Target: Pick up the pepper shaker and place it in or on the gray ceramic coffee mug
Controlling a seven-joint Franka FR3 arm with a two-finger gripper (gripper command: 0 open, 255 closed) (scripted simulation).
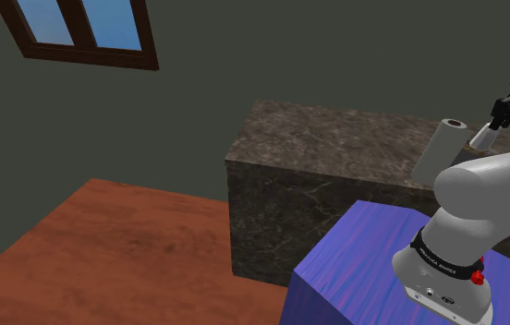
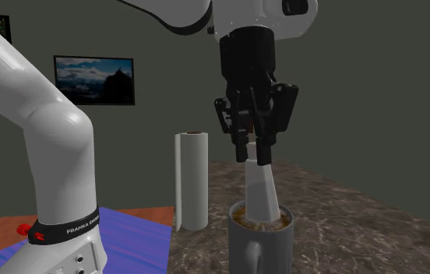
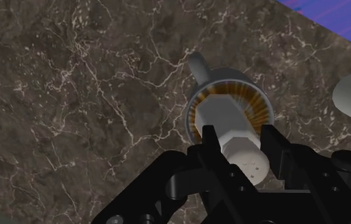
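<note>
Gripper state: the gripper (image 2: 257, 156) is clenched on the cap end of the pepper shaker (image 2: 263, 194). In the wrist view one finger (image 3: 210, 139) sits against each side of the cap.
Shaker position: the shaker hangs nearly upright, leaning a little, with its wide base inside the grey coffee mug (image 2: 241, 245). Whether the base touches the mug floor cannot be told.
Mug position: the mug stands on the dark marble tabletop (image 2: 346, 226), near a paper towel roll (image 2: 192, 180), with its handle turned toward the second exterior camera.
Shaker form: a pale, tapered body, narrow at the perforated cap and broader at the base.
Handling estimate: probably light and rigid with a smooth, slippery skin (the taper would let it slide down out of a loose grip).
Grasp point: just below the cap, across the narrow section, as at present. This leaves the wide base free to enter the mug.
Fragility: the mug wall and the shaker both look hard, so a knock against the rim could tip the mug or chip either part.
Release advice: lower until the base is supported, then part the fingers slowly.
</note>
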